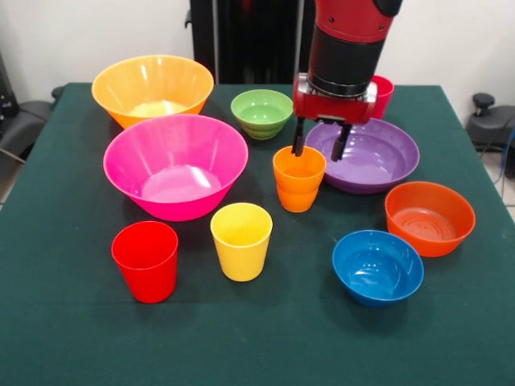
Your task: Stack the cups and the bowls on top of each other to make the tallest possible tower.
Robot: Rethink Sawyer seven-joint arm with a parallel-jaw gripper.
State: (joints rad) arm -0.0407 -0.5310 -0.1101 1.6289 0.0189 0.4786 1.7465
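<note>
My gripper (320, 143) is open and empty, hanging just above and behind the orange cup (298, 178), with one finger near the cup's far rim. The red cup (146, 260) and yellow cup (241, 240) stand upright near the front. The crimson-pink cup (383, 91) is mostly hidden behind my arm. The big hot-pink bowl (175, 165), big orange-yellow bowl (153, 88), small green bowl (261, 112), wide purple bowl (372, 157), medium orange bowl (430, 217) and blue bowl (377, 267) all sit apart on the table. The orange cup is stacked in another orange cup.
The dark green table (257, 338) runs to its edges at left and right. Black equipment stands behind the table at the far right (487, 121) and far left (20, 121).
</note>
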